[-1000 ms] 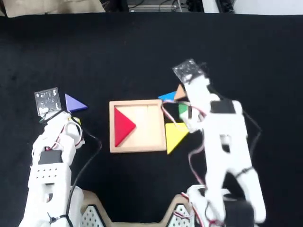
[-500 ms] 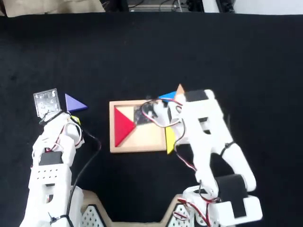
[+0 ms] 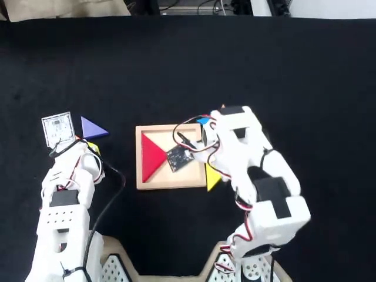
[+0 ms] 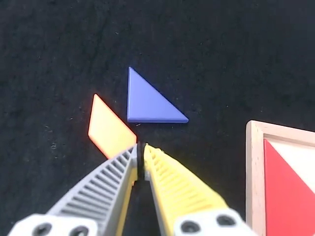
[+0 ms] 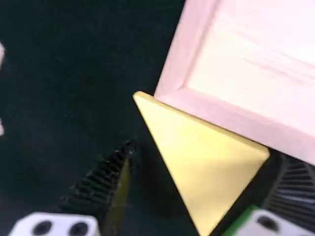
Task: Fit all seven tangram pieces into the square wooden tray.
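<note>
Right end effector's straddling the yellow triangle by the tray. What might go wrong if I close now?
1. The yellow triangle lies against the outer wall of the tray; a finger of the open right end effector sits close to that wall and may catch it, shifting the tray.
2. That arm's cables hang over the tray near the red triangle and might drag it.

high view looks down over the table (image 3: pixel 294 70); both close wrist views share the tray (image 3: pixel 139 170).
</note>
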Robot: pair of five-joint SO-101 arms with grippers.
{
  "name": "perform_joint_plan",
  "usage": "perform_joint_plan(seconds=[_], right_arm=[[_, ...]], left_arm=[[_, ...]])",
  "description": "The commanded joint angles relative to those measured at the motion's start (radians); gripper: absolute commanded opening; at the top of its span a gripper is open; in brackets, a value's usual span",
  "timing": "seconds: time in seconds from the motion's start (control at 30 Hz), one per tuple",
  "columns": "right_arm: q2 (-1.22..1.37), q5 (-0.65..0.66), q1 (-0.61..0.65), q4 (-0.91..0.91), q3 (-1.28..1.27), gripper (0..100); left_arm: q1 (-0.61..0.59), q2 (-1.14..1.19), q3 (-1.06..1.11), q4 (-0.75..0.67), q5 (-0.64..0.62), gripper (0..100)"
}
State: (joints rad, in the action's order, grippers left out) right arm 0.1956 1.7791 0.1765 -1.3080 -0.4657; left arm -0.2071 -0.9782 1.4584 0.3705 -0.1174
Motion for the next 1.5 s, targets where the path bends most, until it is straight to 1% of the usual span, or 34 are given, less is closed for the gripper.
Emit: perform_joint_plan(seconds=[0.0,0.13,0.43,0.5,0.6,0.67,0.9,1.17,1.37,1.47], right_arm=[[0.044,0.037,-0.005,0.018,0.065,42.3],[0.042,0.046,-0.006,0.023,0.071,42.3],[0.050,0.040,-0.011,0.026,0.068,42.3],[0.050,0.038,-0.009,0.049,0.061,40.0],[0.042,0.038,-0.009,0.077,0.038,32.1],[0.042,0.038,-0.009,0.077,0.038,28.9],[0.042,0.035,-0.017,0.083,0.039,29.7],[0.027,-0.100,-0.057,0.074,0.077,29.6],[-0.130,-0.183,-0.064,0.058,0.027,29.6],[-0.226,-0.198,-0.063,0.038,-0.012,29.6]], left_arm=[[-0.008,-0.015,-0.007,-0.020,0.000,4],[-0.001,-0.015,-0.008,-0.020,0.035,4],[-0.001,-0.015,-0.008,-0.020,0.040,4],[-0.001,-0.015,-0.008,-0.020,0.040,4],[-0.001,-0.015,-0.008,-0.020,0.040,4],[-0.001,-0.015,-0.008,-0.020,0.040,4],[-0.001,-0.015,-0.010,-0.020,0.040,4],[-0.001,-0.015,-0.010,-0.020,0.040,4],[-0.001,-0.015,-0.010,-0.020,0.040,4],[-0.001,-0.015,-0.010,-0.020,0.040,4]])
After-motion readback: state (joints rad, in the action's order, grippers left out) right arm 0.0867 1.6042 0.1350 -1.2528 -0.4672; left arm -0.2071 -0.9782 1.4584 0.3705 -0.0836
